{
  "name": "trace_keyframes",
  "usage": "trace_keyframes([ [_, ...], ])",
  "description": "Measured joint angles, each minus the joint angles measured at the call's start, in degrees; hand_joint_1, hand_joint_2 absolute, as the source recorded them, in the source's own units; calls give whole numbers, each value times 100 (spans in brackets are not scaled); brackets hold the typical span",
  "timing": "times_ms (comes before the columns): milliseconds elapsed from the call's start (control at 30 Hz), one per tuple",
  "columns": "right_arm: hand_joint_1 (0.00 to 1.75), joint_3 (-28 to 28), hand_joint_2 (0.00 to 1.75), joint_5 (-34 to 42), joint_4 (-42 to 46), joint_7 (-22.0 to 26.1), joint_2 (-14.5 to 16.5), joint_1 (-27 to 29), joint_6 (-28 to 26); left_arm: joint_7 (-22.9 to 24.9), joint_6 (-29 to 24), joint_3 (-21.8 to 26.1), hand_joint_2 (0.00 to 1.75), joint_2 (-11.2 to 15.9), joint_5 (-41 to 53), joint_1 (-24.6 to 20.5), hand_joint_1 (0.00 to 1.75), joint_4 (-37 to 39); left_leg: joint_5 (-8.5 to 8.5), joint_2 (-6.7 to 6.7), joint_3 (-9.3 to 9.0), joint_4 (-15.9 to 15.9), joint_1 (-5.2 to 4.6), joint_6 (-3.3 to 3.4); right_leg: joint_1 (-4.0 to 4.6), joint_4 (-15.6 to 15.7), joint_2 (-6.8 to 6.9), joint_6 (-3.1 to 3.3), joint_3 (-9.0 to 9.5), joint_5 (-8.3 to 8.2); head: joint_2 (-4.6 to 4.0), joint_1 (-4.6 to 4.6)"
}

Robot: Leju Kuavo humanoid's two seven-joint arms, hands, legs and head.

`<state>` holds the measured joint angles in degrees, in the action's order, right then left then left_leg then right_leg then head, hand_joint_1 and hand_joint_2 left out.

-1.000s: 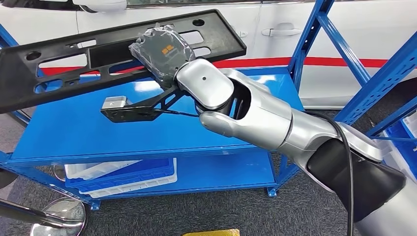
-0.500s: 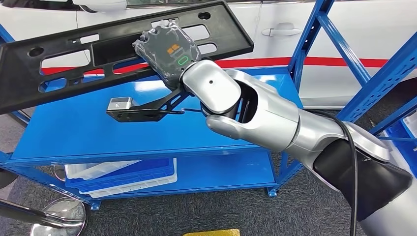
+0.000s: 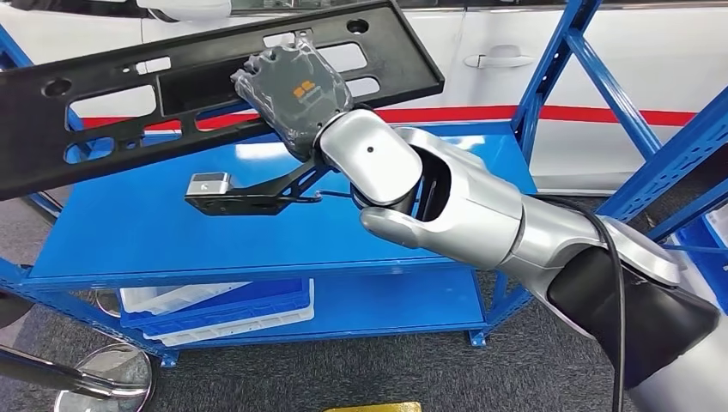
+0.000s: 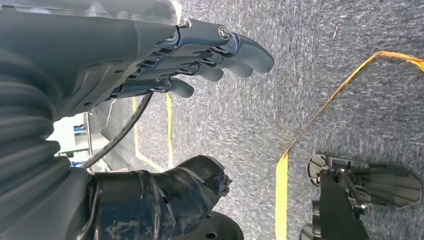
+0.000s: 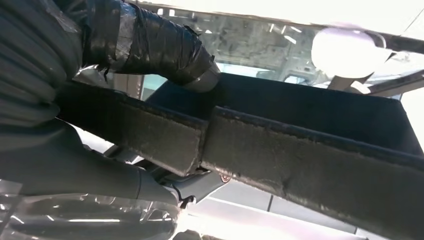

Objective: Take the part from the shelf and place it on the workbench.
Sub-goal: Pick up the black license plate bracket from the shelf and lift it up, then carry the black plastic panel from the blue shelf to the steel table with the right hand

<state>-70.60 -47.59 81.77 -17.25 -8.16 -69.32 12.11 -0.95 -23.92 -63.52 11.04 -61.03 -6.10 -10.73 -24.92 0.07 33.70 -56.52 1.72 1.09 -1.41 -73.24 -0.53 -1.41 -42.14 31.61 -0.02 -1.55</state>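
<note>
A long black plastic part (image 3: 112,103) with several cut-outs hangs tilted above the blue shelf's top deck (image 3: 129,227). My right hand (image 3: 292,90), wrapped in clear film, grips it near its right end. In the right wrist view the part's rough black edge (image 5: 300,160) runs across the picture, with my thumb (image 5: 165,47) over it and the other fingers below. My left hand (image 4: 200,60) hangs by my side over the grey carpet, fingers loosely curled and holding nothing.
White and blue trays (image 3: 219,309) lie on the shelf's lower deck (image 3: 395,300). Blue uprights (image 3: 558,64) and braces stand at the right. A white car with a red stripe (image 3: 601,112) is behind the shelf. Yellow floor tape (image 4: 281,195) runs beside my left side.
My right hand has held the black part almost still above the shelf deck. The camera has shifted slightly.
</note>
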Motion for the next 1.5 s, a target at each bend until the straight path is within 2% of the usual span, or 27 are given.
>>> trace_keyframes([
  [33,175,0,175,-10,-1,2,-3,18,-5,4,-4,0,175,0,-1,0,0,0,-17,-10,-2,-24,10,-15,-14,111,4,-9,27,-141,0,-1],
  [133,175,0,175,-42,-3,7,-14,26,-35,5,-20,0,175,14,-3,1,0,2,-107,-51,26,-156,30,-114,-42,1047,5,-18,430,-645,0,-3],
  [167,175,0,175,-55,-5,11,-18,29,-50,5,-23,1,175,21,-3,0,0,3,-124,-59,53,-194,26,-155,-36,1223,-2,-5,503,-697,0,-3],
  [300,175,2,175,-89,-14,22,-20,43,-69,5,-26,4,175,35,-1,3,0,4,-148,-51,131,-240,35,-278,-15,1293,-21,131,480,-732,0,-4],
  [367,175,3,175,-96,-15,22,-18,36,-72,7,-26,4,175,42,1,-3,0,4,-426,-39,269,-581,42,-304,-21,1342,-8,221,468,-787,0,2],
  [433,175,4,175,-98,-16,23,-16,38,-74,8,-26,4,175,49,7,-6,0,5,-839,-33,526,-1291,38,-305,12,1347,6,279,432,-829,0,2],
  [500,175,3,175,-98,-16,27,-16,45,-74,8,-24,4,175,54,19,-5,0,5,-1006,-33,645,-1733,26,-289,52,1336,14,308,377,-871,0,1],
  [533,175,2,175,-98,-16,30,-16,45,-74,8,-22,4,175,55,26,-6,0,4,-946,-33,561,-1655,15,-267,69,1329,13,314,345,-896,0,2],
  [567,175,3,175,-98,-16,32,-16,41,-75,8,-21,4,175,57,30,-9,0,5,-815,-33,370,-1372,-1,-233,83,1323,10,314,314,-924,0,2],
  [633,175,7,175,-98,-15,33,-12,27,-78,7,-19,5,175,74,34,-25,0,6,-583,-28,-92,-597,-53,-147,101,1318,5,291,266,-988,0,-1],
  [700,175,15,175,-98,-14,33,-7,12,-83,6,-19,7,175,93,34,-44,0,7,-483,-26,-274,-219,-109,-91,99,1333,10,230,240,-1060,0,-3],
  [800,175,20,175,-98,-15,40,-9,5,-93,4,-19,7,175,108,35,-44,0,7,-322,-21,-197,-159,-126,-18,88,1381,21,117,210,-1130,0,-4],
  [833,175,20,175,-98,-15,43,-11,1,-95,3,-17,7,175,111,35,-45,0,7,-249,-9,-168,-124,-113,18,89,1319,24,89,174,-1022,0,-12],
  [867,175,20,175,-98,-15,44,-13,-4,-97,3,-16,7,175,111,35,-46,0,7,-172,6,-121,-92,-97,51,90,1144,25,67,111,-807,0,-20],
  [933,175,20,175,-97,-15,46,-18,-4,-98,5,-11,7,175,110,36,-49,0,7,-57,24,0,-84,-92,92,80,505,31,40,-40,-221,0,-34],
  [967,175,20,175,-97,-15,46,-21,3,-97,11,-9,7,175,110,37,-49,0,7,-5,30,75,-92,-92,96,78,162,31,28,-88,-24,0,-34],
  [1000,175,20,175,-96,-15,46,-25,15,-93,22,-7,7,175,109,39,-48,0,7,44,34,153,-106,-93,93,79,-67,31,21,-76,37,0,-34],
  [1033,175,20,175,-95,-15,46,-27,25,-89,34,-5,8,175,107,40,-48,0,7,91,37,235,-125,-93,85,78,-132,31,19,14,-20,0,-36],
  [1100,175,20,175,-94,-15,44,-29,34,-72,55,-4,8,175,102,42,-47,0,7,170,37,388,-185,-91,59,81,311,31,44,469,-280,0,-36],
  [1167,175,22,175,-93,-14,39,-28,32,-57,61,-4,7,175,98,43,-42,0,7,238,31,496,-232,-103,8,107,1043,28,93,993,-297,0,-32],
  [1200,175,24,175,-93,-14,34,-30,31,-50,64,-3,7,175,97,44,-38,0,7,276,29,518,-237,-108,-24,122,1276,24,116,1129,-258,0,-38],
  [1233,175,25,175,-93,-14,30,-32,27,-43,69,0,7,175,97,46,-34,0,7,324,27,533,-224,-112,-59,138,1383,21,137,1166,-230,0,-43],
  [1300,175,26,175,-86,-14,22,-36,20,-18,86,12,7,175,95,51,-27,0,8,387,21,563,-193,-112,-129,117,1430,28,198,1097,-334,0,-55],
  [1367,175,26,175,-77,-14,17,-36,13,9,102,26,7,175,91,53,-23,0,9,130,14,681,-387,-104,-193,82,1478,43,285,1001,-467,0,-49],
  [1433,175,26,175,-73,-14,15,-36,11,35,113,32,7,175,86,56,-19,0,9,-422,14,868,-1012,-87,-245,81,1482,48,339,868,-582,0,-45],
  [1467,175,26,175,-72,-14,14,-36,12,46,118,33,7,175,84,57,-18,0,9,-630,14,946,-1393,-83,-266,84,1471,49,349,792,-634,0,-46],
  [1500,175,26,175,-71,-14,14,-36,14,54,121,36,7,175,82,59,-19,0,9,-705,14,975,-1683,-80,-280,87,1455,49,348,712,-684,0,-46],
])
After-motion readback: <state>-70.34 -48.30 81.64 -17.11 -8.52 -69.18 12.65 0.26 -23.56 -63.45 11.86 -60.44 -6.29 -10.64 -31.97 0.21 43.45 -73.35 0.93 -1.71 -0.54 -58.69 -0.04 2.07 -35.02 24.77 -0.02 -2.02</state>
